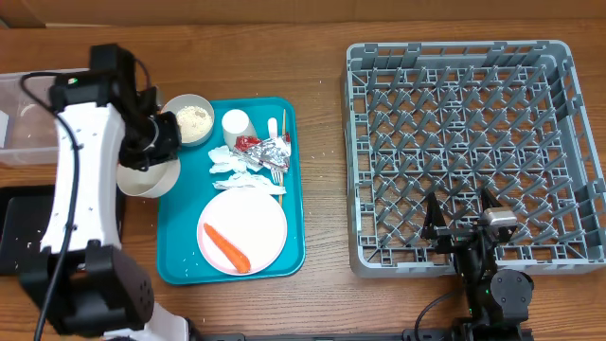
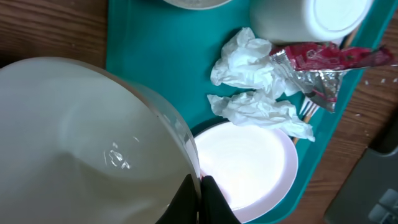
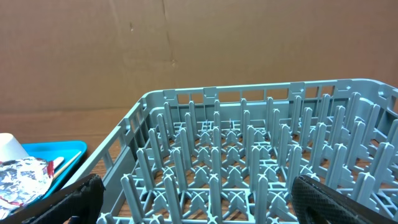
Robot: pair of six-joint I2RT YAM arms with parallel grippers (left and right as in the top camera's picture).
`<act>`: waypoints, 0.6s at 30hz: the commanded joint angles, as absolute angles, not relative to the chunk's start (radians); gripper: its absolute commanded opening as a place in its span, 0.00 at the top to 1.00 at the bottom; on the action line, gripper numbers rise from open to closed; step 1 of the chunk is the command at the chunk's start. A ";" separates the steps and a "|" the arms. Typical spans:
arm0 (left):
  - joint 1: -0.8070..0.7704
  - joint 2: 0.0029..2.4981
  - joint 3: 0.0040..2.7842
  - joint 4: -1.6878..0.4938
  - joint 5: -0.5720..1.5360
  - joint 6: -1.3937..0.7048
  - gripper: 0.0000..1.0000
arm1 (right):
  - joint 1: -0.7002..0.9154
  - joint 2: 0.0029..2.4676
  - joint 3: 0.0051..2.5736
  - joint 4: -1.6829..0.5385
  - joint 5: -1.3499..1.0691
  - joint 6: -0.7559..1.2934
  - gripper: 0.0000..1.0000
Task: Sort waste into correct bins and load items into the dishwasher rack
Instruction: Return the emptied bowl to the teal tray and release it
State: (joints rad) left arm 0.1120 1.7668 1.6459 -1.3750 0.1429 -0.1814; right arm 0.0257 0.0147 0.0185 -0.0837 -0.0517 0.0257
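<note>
- Grip: left gripper (image 2: 200, 186) clamped on rim of white bowl (image 1: 144, 182), at left edge of teal tray (image 1: 180, 258).
- Second bowl (image 1: 176, 105) on the tray holds rice scraps (image 1: 195, 116).
- Pink plate (image 1: 258, 220) carries carrot (image 1: 227, 248); napkins (image 1: 232, 163), foil (image 1: 274, 150), cup (image 1: 236, 124) lie beside it.
- Right gripper (image 1: 459, 201) spread wide, holding nothing, over near edge of dishwasher rack (image 1: 559, 55).

Left claw (image 2: 200, 194) apparently pinched shut on white bowl (image 2: 81, 137) rim; right claw (image 1: 459, 212) wide open.

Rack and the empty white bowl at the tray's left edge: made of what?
Rack: moulded plastic by the look, matte grey, with lattice floor and pegs that seem formed in one piece. Empty bowl: glossy white, with a sharp highlight and a thin rim; glazed ceramic or hard plastic, cannot tell which.
</note>
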 commanded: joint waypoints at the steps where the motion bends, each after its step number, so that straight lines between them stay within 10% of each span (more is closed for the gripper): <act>1: 0.076 1.822 1.638 -1.371 0.107 -0.215 0.96 | 0.019 0.003 0.008 -0.081 -0.046 0.026 0.00; 18: 0.005 1.929 1.638 -1.314 0.101 -0.249 0.91 | 0.019 0.003 0.008 -0.081 -0.046 0.025 0.00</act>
State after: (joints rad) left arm 0.0032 1.9160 1.6413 -1.3125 0.1146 -0.2344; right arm 0.0257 0.0147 0.0185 -0.0841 -0.0517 0.0261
